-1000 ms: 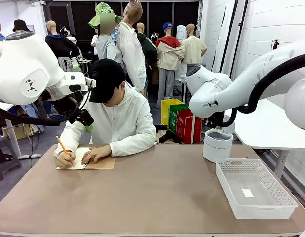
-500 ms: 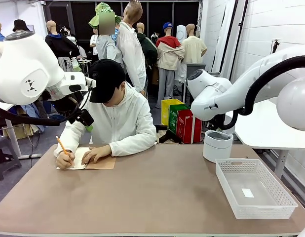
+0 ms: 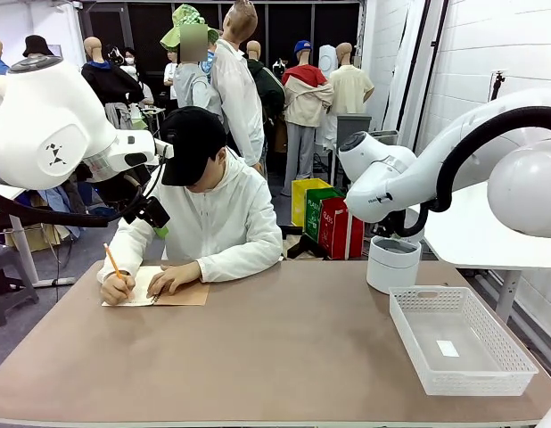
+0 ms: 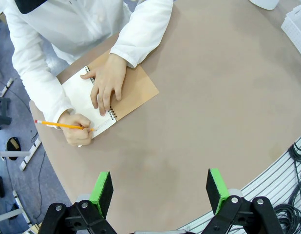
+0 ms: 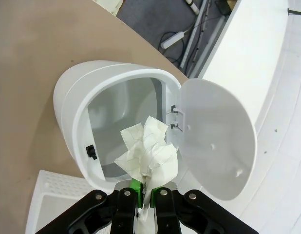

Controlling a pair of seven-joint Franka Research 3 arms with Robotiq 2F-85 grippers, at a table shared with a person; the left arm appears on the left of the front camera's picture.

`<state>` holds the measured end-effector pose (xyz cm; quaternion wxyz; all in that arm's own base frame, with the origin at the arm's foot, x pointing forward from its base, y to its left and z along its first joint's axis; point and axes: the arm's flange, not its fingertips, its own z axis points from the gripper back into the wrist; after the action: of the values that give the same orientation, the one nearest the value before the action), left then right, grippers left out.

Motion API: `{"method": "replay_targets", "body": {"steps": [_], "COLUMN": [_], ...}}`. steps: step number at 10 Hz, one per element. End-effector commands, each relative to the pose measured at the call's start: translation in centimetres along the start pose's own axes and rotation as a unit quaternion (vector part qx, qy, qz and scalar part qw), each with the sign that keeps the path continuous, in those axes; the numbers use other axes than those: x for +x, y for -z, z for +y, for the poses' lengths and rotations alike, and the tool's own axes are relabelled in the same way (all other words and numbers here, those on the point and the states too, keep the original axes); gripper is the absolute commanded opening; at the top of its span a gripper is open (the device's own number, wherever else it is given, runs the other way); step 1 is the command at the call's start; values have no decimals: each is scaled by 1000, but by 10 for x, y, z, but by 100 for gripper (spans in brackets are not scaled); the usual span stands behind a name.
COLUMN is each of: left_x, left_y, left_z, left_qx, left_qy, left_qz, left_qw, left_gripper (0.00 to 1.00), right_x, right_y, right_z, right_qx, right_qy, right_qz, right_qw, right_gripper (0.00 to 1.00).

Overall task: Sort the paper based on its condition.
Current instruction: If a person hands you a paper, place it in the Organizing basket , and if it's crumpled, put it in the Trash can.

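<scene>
A crumpled sheet of paper [image 5: 148,153] sits pinched between the green pads of the right gripper [image 5: 142,187], whose jaws are closed almost fully on the wad's lower end, so the creased folds fan out above the fingertips. The gripper holds it right over the mouth of a round white bin [image 5: 75,112], apparently because a sheet in this state counts as waste. The bin's hinged lid [image 5: 216,141] is swung fully open to one side, leaving the opening clear for a drop. The paper has not yet been let go, and I can't tell whether it has entered the rim or hangs just above it.

Just beside the bin on the tabletop [image 3: 284,357] stands a white mesh basket [image 3: 507,374] with only a small white label [image 3: 448,348] lying on its floor. It looks like the place for sheets in good condition, which would explain why the wad is kept away from it.

Across the tabletop, well apart from the bin, a person leans over a spiral-bound notebook [image 4: 136,85]. One hand [image 4: 106,87] presses the page flat while the other hand [image 4: 77,129] writes with a yellow pencil [image 4: 60,125]. The left gripper [image 4: 160,192] hovers high above that side with its jaws wide apart and nothing between them. I judge it is waiting there to take a sheet from the person.
</scene>
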<state>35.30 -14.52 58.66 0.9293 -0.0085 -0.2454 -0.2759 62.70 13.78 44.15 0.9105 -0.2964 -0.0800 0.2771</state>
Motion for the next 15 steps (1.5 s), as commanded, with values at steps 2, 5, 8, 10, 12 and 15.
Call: {"method": "replay_targets", "body": {"steps": [2,5,8,10,12,15], "left_x": [0,0,0,0,0,0], "left_y": [0,0,0,0,0,0], "left_z": [1,1,1,1,1,1], "left_qx": [-1,-1,-1,-1,-1,-1], "left_qy": [-1,-1,-1,-1,-1,-1], "left_qz": [-3,-3,-3,-3,-3,-3], "left_qw": [1000,1000,1000,1000,1000,1000], "left_gripper": [100,100,100,100,100,100], "right_x": [8,9,6,7,8,5], "right_y": [0,0,-3,-11,-9,-8], "right_z": [2,-2,-6,1,-5,0], "right_qx": [-17,-13,-11,-1,3,-1], "right_qy": [17,18,15,11,33,2], "right_qz": [-2,-2,-3,-2,10,-7], "right_qw": [1000,1000,1000,1000,999,1000], "right_gripper": [45,100,100,100,100,100]}}
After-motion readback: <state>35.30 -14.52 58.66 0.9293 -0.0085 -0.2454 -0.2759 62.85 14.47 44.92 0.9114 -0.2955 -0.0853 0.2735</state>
